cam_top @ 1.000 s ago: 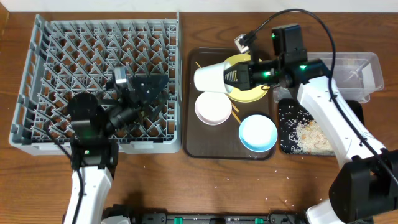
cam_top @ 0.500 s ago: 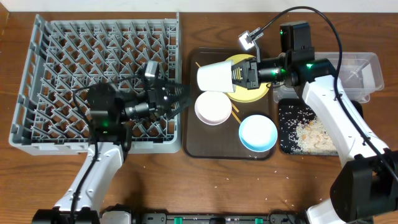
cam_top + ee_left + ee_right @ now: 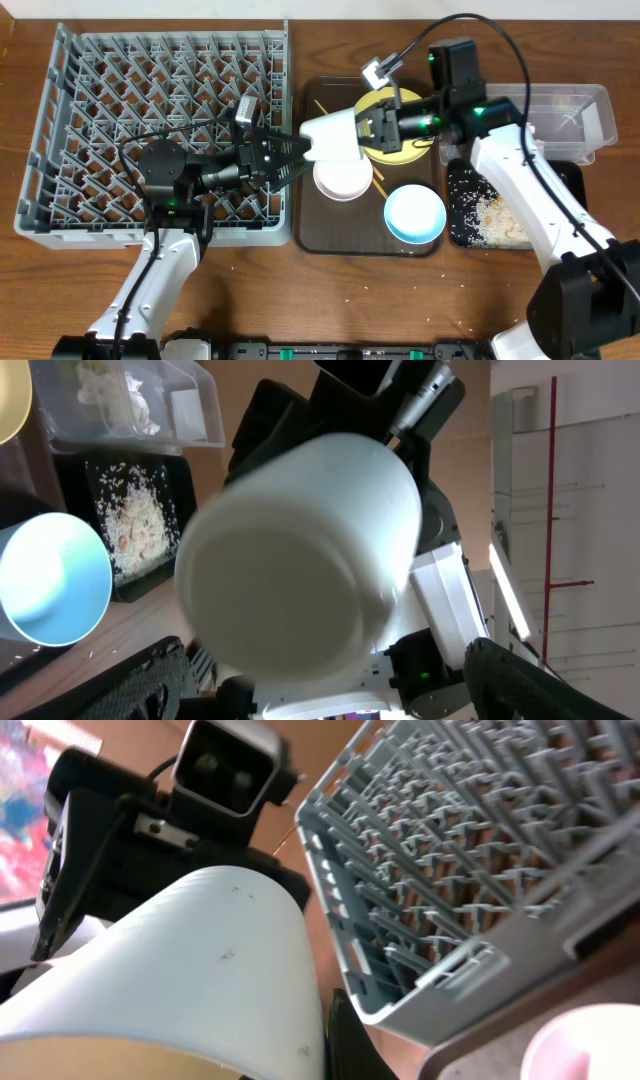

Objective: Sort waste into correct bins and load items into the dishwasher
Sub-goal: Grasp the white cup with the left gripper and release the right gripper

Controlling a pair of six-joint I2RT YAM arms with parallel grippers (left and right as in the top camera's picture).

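Cup (image 3: 333, 135): white, on its side, in the air over the brown tray (image 3: 330, 228), above the white bowl (image 3: 343, 177), just beside the rack (image 3: 160, 60). Right tool (image 3: 366, 128) clenched on its rim end. Left tool (image 3: 296, 155) released, spread wide at its base. Yellow plate (image 3: 402, 152) and blue bowl (image 3: 415, 214) on the tray.

Sideways white cup (image 3: 330, 137) fills the air over brown tray (image 3: 330, 228) left side, beside rack (image 3: 40, 150) wall; white bowl (image 3: 343, 177) just beneath. Front tabletop (image 3: 300, 300) passable.
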